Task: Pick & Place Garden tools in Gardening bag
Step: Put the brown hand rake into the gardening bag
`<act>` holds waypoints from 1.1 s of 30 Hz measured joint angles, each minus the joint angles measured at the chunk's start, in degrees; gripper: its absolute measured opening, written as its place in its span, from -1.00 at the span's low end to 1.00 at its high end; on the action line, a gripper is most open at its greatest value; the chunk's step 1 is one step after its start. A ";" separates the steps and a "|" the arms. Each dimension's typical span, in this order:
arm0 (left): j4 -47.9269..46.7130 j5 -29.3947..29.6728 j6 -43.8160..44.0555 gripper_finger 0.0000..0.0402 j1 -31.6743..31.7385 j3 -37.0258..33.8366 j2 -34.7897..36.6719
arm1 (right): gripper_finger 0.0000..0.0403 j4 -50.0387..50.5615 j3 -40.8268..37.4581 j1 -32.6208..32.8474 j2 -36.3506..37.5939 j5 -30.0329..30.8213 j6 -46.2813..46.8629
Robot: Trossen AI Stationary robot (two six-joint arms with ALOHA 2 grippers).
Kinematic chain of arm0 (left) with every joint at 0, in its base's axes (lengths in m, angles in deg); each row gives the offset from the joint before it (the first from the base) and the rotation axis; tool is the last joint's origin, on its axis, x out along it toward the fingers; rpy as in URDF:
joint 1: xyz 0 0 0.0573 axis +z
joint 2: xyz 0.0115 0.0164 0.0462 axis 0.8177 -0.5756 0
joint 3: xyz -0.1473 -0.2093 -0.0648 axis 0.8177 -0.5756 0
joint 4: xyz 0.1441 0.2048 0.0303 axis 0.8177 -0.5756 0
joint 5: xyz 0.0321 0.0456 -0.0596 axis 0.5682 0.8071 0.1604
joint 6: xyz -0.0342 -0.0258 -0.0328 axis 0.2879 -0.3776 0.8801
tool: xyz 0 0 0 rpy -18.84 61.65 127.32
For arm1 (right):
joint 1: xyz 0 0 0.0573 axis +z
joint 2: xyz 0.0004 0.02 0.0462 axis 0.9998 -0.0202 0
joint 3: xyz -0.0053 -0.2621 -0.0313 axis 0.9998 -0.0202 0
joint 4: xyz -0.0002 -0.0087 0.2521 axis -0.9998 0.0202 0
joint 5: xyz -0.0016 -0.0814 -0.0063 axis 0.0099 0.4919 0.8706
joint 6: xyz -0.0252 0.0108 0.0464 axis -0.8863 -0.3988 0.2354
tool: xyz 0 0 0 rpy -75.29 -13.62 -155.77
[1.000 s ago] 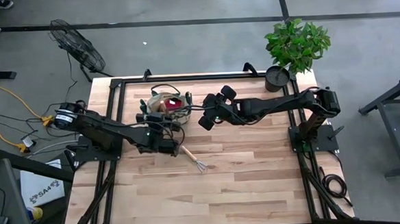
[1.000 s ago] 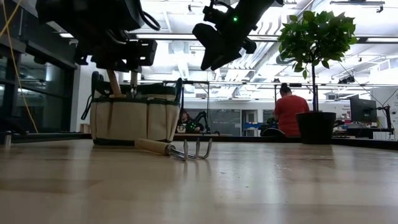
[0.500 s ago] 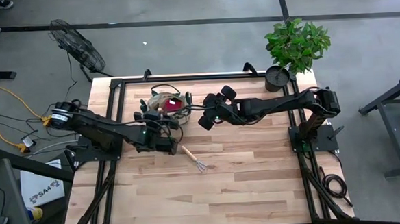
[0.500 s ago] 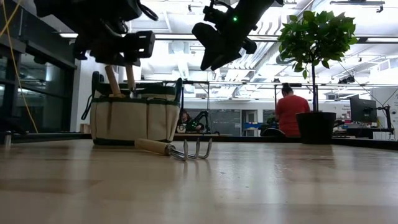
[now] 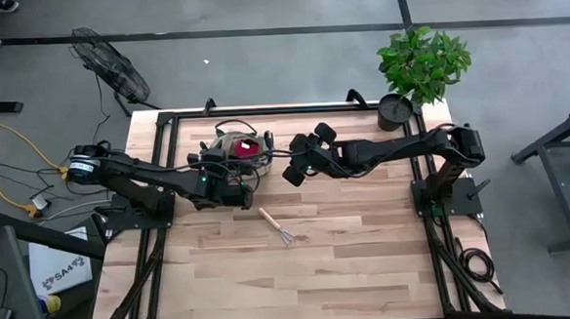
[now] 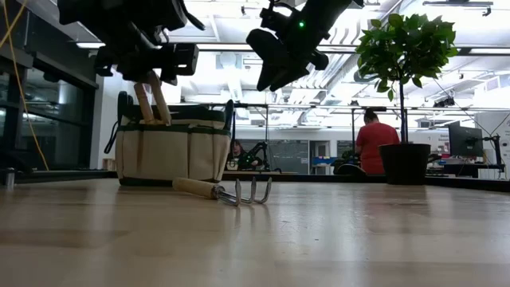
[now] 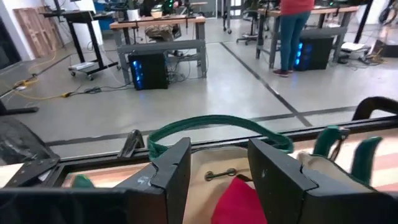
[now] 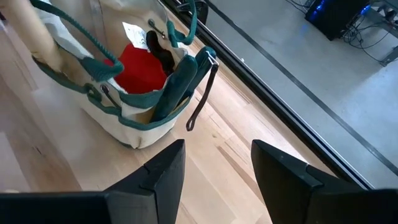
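The beige, green-trimmed gardening bag stands at the table's far left. It shows in the low view with two wooden handles sticking up out of it. The right wrist view shows a red cloth-like item and dark-handled shears inside. The wooden-handled hand rake lies flat on the table, near-right of the bag. My left gripper is open and empty at the bag's near rim. My right gripper is open and empty, raised to the right of the bag. My left gripper holds nothing between its fingers. In the low view the tops of the wooden handles reach up to its underside, and I cannot tell whether it touches them.
The black pot of the green plant stands at the table's far right corner. Bare wooden tabletop stretches over the near half. A person in red stands in the room behind the table.
My left gripper has gone toward the table's far edge, from beside the rake's handle to the bag's near rim. One wooden handle standing in the bag leans more to the left in the low view than before. The rake and my right gripper have kept still.
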State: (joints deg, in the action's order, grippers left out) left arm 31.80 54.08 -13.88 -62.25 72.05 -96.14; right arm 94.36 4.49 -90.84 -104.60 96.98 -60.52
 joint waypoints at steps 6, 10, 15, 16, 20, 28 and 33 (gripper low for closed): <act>-0.47 -0.53 -3.77 -0.22 -0.12 0.00 3.66 | -0.12 0.12 0.00 0.00 0.00 0.00 0.00; -1.06 -0.65 -4.95 -0.22 -0.12 0.00 5.66 | -0.12 0.12 0.00 0.02 0.00 0.00 0.00; -2.67 -0.88 -5.92 -0.22 -0.12 0.00 7.51 | -0.12 0.29 0.00 0.02 0.00 0.00 0.00; -3.10 -1.09 -6.51 -0.22 -0.12 0.00 7.88 | -0.12 0.44 0.00 0.00 0.00 0.00 -0.02; -3.48 -2.26 -9.26 -0.22 -0.12 0.00 8.88 | -0.12 0.46 0.00 0.00 0.00 -1.32 -0.05; -6.96 -3.74 -8.93 -0.22 -0.12 -0.01 8.84 | -0.12 0.21 0.00 0.33 0.00 -11.20 -0.04; -9.16 -4.74 -8.75 -0.22 -0.18 0.00 9.94 | -0.12 -1.21 0.00 1.77 0.00 -17.35 -0.71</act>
State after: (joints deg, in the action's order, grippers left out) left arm 22.64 49.34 -22.63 -62.43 72.05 -86.21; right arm 93.15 4.49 -89.07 -104.60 79.63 -61.23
